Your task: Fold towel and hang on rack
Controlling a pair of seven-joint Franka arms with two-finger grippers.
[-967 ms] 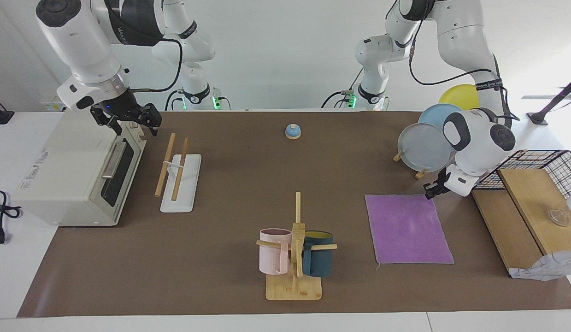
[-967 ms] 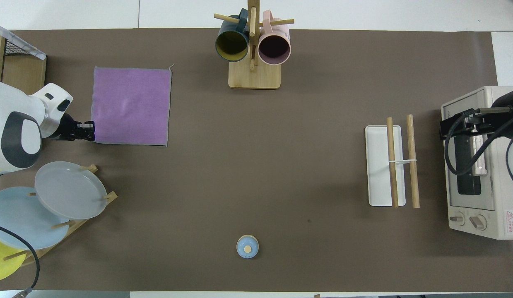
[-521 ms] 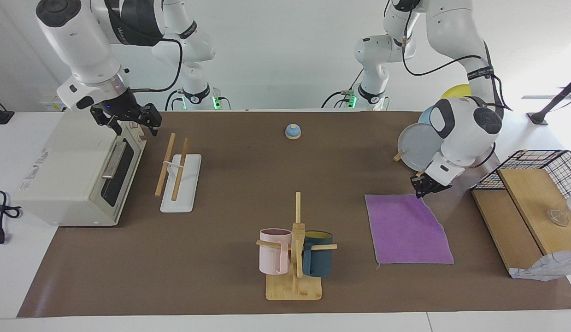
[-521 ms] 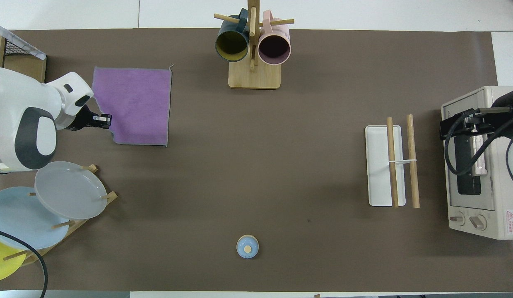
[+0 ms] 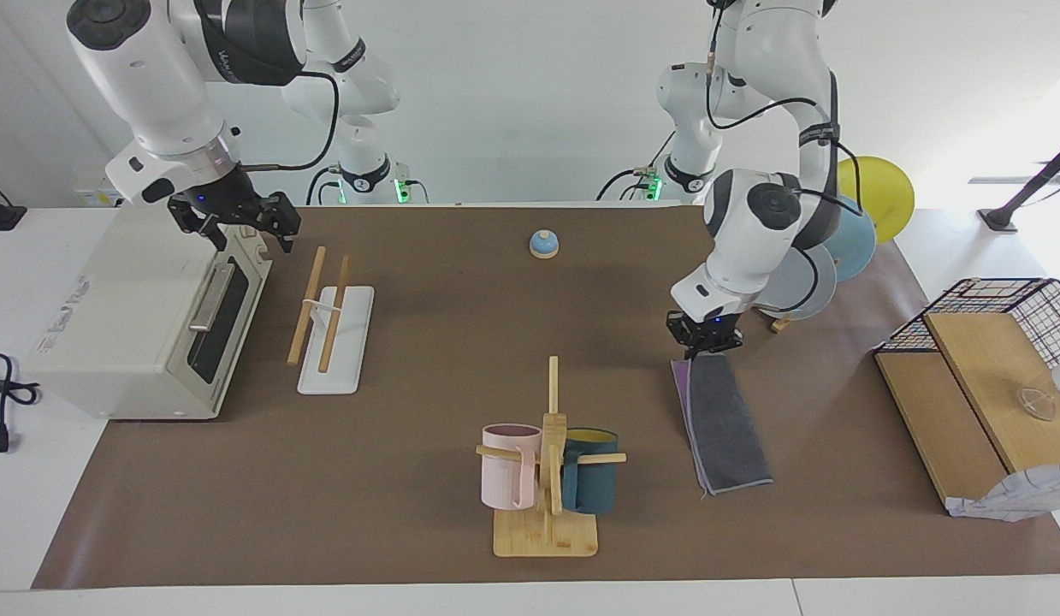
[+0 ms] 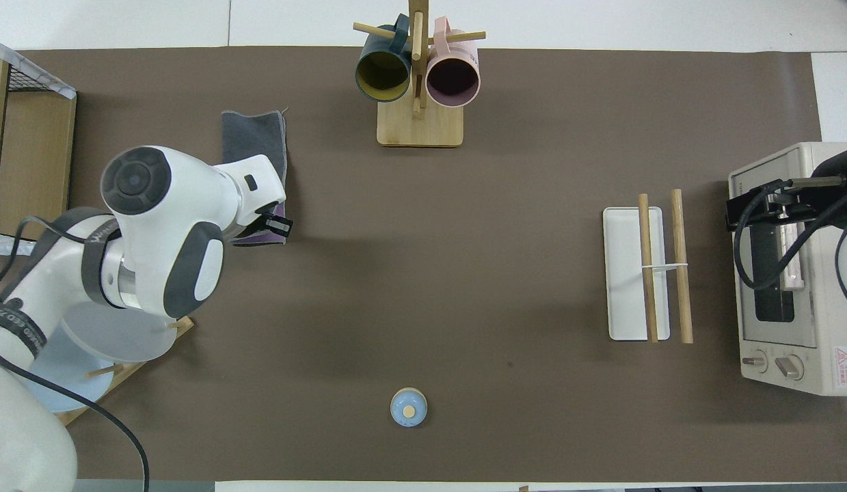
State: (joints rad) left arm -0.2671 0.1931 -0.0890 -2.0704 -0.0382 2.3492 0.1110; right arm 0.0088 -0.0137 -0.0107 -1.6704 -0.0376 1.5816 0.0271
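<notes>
Towel (image 5: 725, 426) folded in half, grey face up, thin purple strip along one edge

Flat on brown mat (image 5: 427, 342) toward left arm's end, beside mug stand (image 5: 547, 466). Left gripper (image 5: 705, 340) down at towel's robot-side end, fingers clamped on that edge. Right gripper (image 5: 239, 221) waiting over toaster oven (image 5: 145, 316), fingers spread apart, just beside rack (image 5: 328, 321); rack bare

Brown-covered table (image 5: 427, 513). On it: folded towel (image 5: 725, 423), rack (image 5: 334, 338), mug stand (image 5: 545, 532) at the edge farthest from the robots, toaster oven (image 5: 136, 329), bell (image 5: 543, 245), plate stand (image 6: 115, 372).
</notes>
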